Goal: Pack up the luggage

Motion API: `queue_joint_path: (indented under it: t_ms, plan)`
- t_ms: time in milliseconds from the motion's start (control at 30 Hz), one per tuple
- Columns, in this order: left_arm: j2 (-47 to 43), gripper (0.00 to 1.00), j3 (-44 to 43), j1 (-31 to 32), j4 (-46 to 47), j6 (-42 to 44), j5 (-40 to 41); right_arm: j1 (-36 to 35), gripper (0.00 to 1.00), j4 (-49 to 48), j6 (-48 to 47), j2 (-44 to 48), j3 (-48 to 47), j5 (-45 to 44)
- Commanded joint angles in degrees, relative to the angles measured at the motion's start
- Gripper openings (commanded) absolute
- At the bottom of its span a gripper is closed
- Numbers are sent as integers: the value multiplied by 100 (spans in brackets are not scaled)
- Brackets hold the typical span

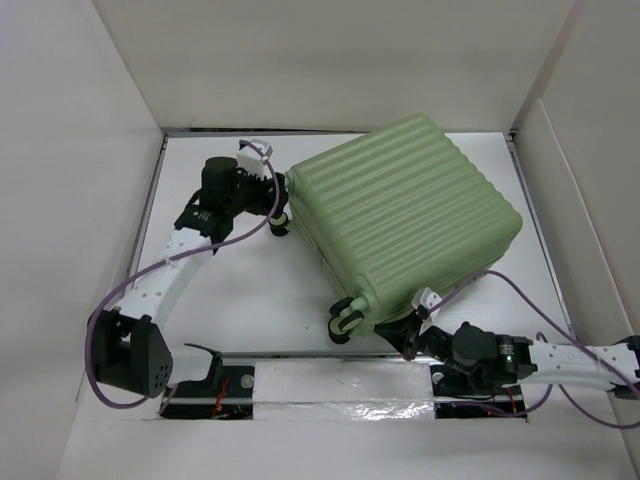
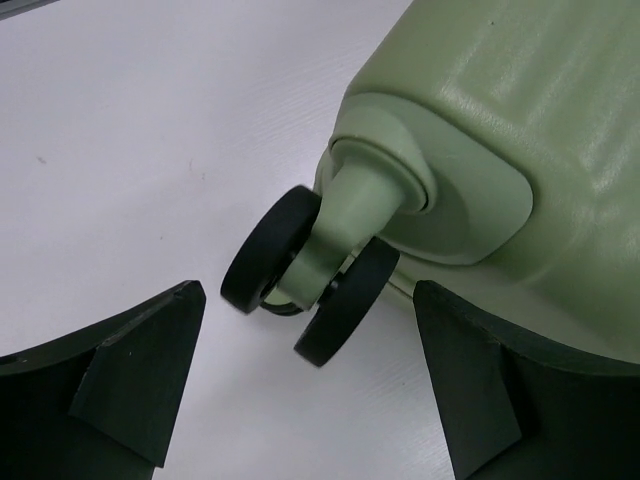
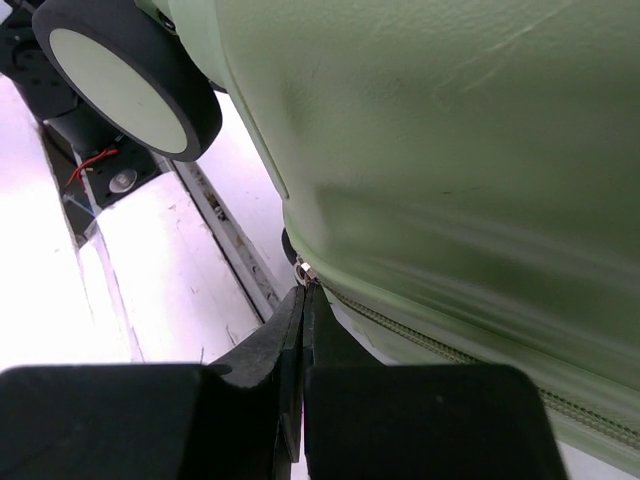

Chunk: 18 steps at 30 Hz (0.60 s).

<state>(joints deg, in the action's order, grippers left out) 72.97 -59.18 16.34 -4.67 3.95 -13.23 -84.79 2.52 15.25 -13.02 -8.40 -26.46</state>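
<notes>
Left tool (image 2: 308, 295) stands wide open with nothing in it, its fingers either side of a black twin caster (image 2: 300, 270) at the far-left corner of the luggage (image 1: 405, 215), not touching it. The pale green suitcase lies closed and flat on the white bench (image 1: 240, 300), ribbed shell up, filling the right and far part of it. Both casters in view sit on the left-hand edge, so the wheel end faces the left arm. The long axis, judged from the ribs, runs from there away to the far right, skewed to the bench edges.

At the near edge the right tool (image 3: 303, 295) is closed tight, its tips apparently nipping the small metal zipper pull (image 3: 301, 270).

That pinch is thin, so a pull off the line of the zipper track (image 3: 450, 355) could slip the tab free. With nothing bracing the case, the drag could also swing it round on the smooth bench.
</notes>
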Motion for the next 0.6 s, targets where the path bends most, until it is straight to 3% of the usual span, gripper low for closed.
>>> queue_joint_path:
  t_ms: [0,233,367,400,567]
  plan:
    - [391,83,-515,-25,-78,352,-582,252,0,-279,-74,220,-179,-167]
    - [920,77,-770,194,-87,555,-302,367,0,168,5,343,-267,-166]
    - [1149,63,-946,194,-43,590,-399,367,0,476,66,457,-337,-289]
    - [1210,50,-1033,194,-52,590,-486,367,0,547,92,501,-346,-316]
    - [1264,8,-1192,194,36,476,-803,367,0,969,216,651,-434,-588]
